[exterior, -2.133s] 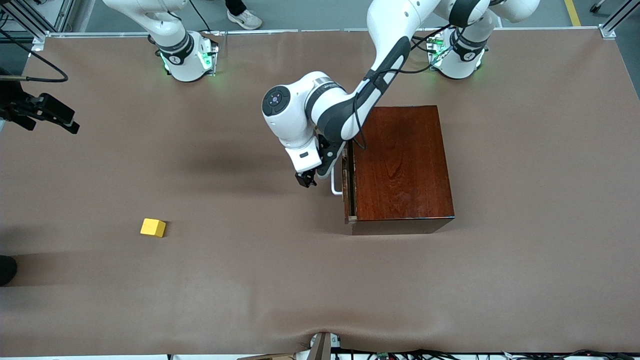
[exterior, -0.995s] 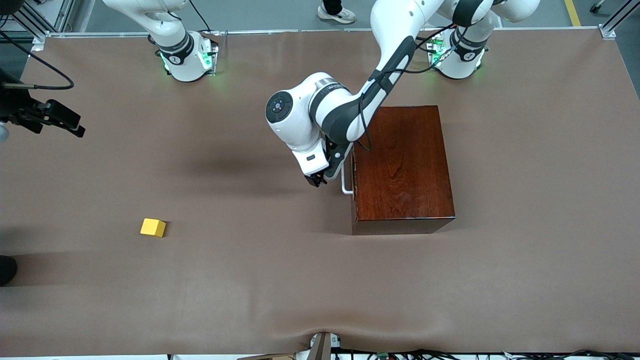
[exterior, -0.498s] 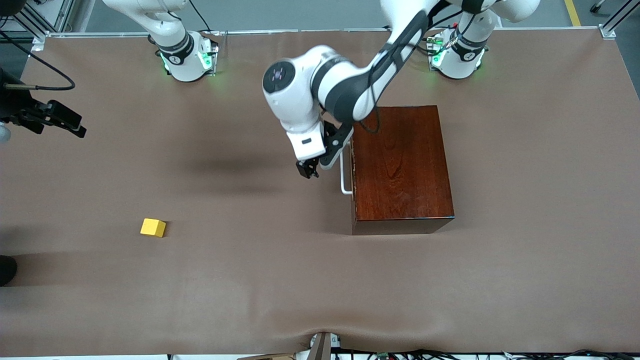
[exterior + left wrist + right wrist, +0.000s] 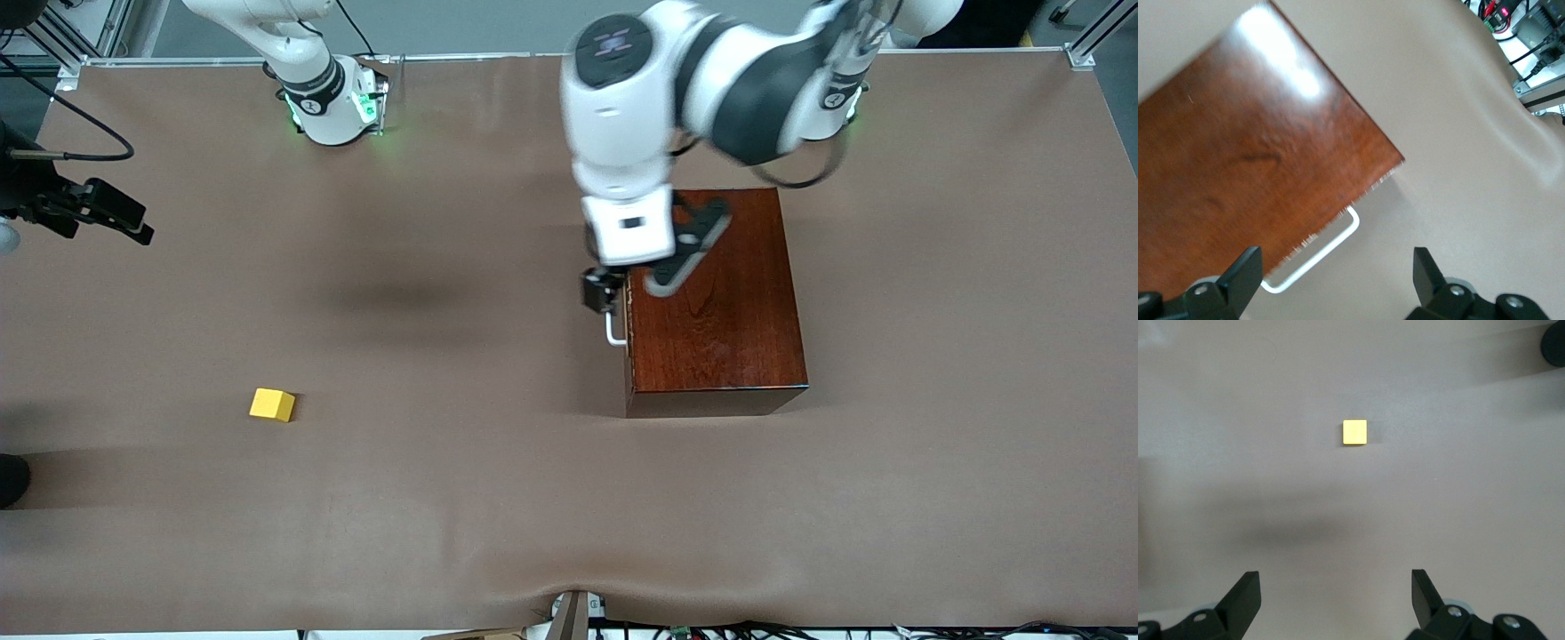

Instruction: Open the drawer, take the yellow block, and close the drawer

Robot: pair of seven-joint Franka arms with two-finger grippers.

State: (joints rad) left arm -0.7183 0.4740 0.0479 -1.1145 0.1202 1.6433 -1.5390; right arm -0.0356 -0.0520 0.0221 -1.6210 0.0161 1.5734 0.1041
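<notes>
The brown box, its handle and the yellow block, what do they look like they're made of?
The box: likely varnished wood, reddish-brown with visible grain and a bright glare in the left wrist view. The handle: a smooth white bar, plastic or painted metal, can't tell. The yellow block: matte, evenly coloured, perhaps painted wood or plastic.

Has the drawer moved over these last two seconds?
Yes. The drawer slid shut into the wooden box; earlier it stood slightly out, and its handle now sits close against the box front.
</notes>
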